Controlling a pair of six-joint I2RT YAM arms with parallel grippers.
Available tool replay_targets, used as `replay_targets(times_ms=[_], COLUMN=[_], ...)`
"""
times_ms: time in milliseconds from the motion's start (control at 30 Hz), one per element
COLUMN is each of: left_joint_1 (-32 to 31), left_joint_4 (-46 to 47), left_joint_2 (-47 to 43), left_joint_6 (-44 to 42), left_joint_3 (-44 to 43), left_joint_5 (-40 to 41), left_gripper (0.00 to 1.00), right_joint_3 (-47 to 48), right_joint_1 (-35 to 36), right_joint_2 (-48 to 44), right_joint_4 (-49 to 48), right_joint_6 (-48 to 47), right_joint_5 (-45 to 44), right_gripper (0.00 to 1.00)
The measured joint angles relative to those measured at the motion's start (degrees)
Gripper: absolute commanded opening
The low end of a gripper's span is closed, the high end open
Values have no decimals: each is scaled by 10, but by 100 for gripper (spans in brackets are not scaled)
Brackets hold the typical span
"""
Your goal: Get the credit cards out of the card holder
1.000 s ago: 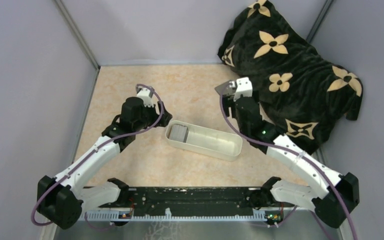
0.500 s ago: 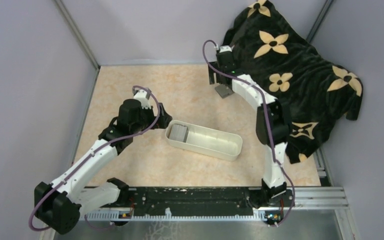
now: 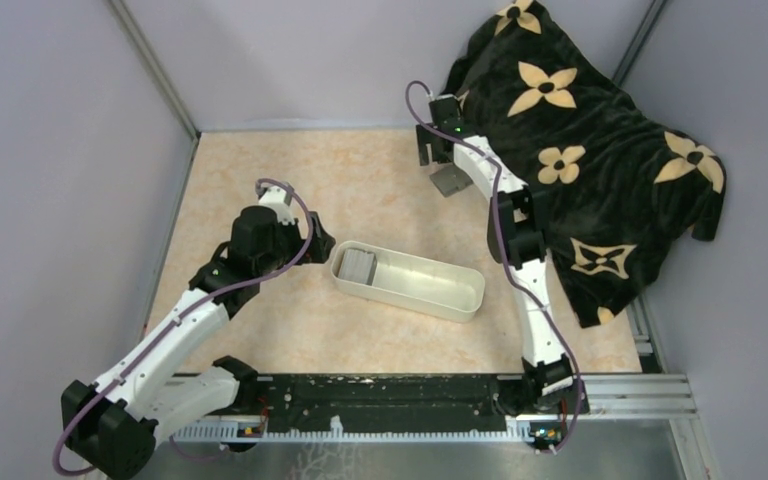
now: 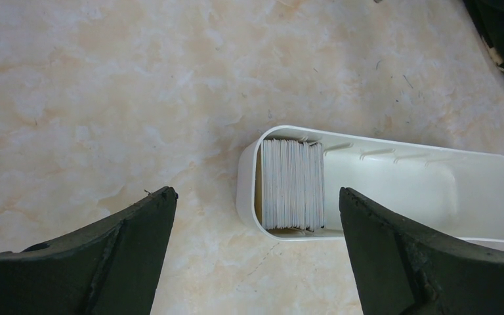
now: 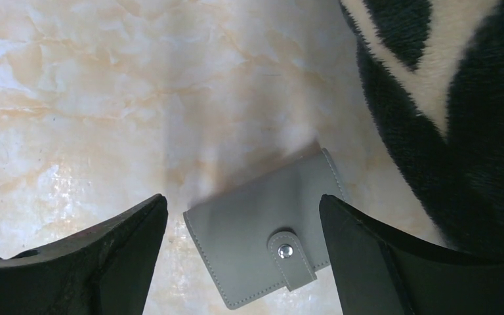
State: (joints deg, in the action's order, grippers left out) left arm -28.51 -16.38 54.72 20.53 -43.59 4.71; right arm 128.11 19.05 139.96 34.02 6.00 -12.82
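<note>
Table [image 3: 260,180]: marbled beige top, walled on three sides.

Blanket [image 3: 600,130]: black with tan flowers, heaped at the far right corner.

Tray [image 3: 430,285]: long, white, lying mid-table at a slant.

Left gripper [image 4: 256,197]: jaws wide apart, holding nothing, just beside the tray's left end.

Right gripper [image 5: 241,200]: jaws wide apart, holding nothing, over the wallet.

Wallet [image 5: 256,230]: grey, flat on the table at the far side, just beside the blanket's edge, folded closed, snap tab fastened.

Cards [image 4: 293,185]: pale stack standing on edge in the tray's left end.
</note>
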Motion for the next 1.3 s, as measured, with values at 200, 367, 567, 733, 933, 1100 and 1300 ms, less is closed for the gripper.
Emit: replay_targets(times_ms=[200,367,567,733,933,1100,1300], left_joint_1=[0,0,0,0,0,0,0], left_joint_4=[-4,-5,-6,-10,-21,-21,-15], left_joint_2=[0,-2,-7,-9,-14,-14,5], left_joint_6=[0,0,-6,-12,-22,-24,-24], left_joint_3=[4,4,4,4,4,4,4], left_joint_5=[0,1,-3,-13,-31,-49,-87], left_gripper=[99,99,99,99,99,99,99], right_joint_3=[13,-68,-254,-380,-593,-746,-825], right_joint_1=[-3,-7,-12,-14,-14,-12,24], right_joint_2=[31,4,-105,-184,-330,-465,-621], right_joint_4=[8,-30,-80,-102,-161,-166,-162], right_joint_6=[0,1,9,26,83,137,166], right_joint_5=[8,10,0,-17,-19,-28,-50], right_gripper=[86,86,86,86,85,85,83])
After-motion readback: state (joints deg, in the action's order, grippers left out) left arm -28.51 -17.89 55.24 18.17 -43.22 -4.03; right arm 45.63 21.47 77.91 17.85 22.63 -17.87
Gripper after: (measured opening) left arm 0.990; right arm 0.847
